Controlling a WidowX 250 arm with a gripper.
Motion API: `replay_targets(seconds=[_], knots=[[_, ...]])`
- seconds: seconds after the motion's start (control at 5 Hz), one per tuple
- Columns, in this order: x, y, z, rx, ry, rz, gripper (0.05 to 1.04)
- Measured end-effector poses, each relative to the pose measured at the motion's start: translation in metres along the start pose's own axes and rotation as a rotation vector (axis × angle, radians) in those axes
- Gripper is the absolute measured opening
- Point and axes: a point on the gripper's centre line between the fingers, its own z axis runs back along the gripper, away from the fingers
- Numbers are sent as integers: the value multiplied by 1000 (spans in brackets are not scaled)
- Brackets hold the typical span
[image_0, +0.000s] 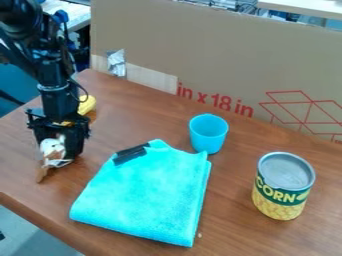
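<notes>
The gripper (61, 145) hangs low over the left part of the table, its fingers closed around a small white and brown object (51, 149). The object's brown end points down toward the tabletop; whether it touches the wood I cannot tell. Right behind the gripper lies a yellow thing (87, 104), partly hidden by the arm. To the gripper's right, a folded turquoise cloth (143, 195) lies flat, with a short black strip (131, 154) at its upper left corner.
A blue cup (208, 134) stands upright by the cloth's upper right corner. Farther right is an upright corn can (283, 186). A large cardboard panel (220, 65) rises along the table's back edge. The brown table (234, 235) has its front edge at the lower left.
</notes>
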Motion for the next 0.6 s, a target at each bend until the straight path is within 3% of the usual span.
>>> replay_targets(seconds=[0.2, 0.6], knots=[[-1, -9, 4, -5, 7, -15, 595], [34, -39, 48, 63, -75, -109, 595]])
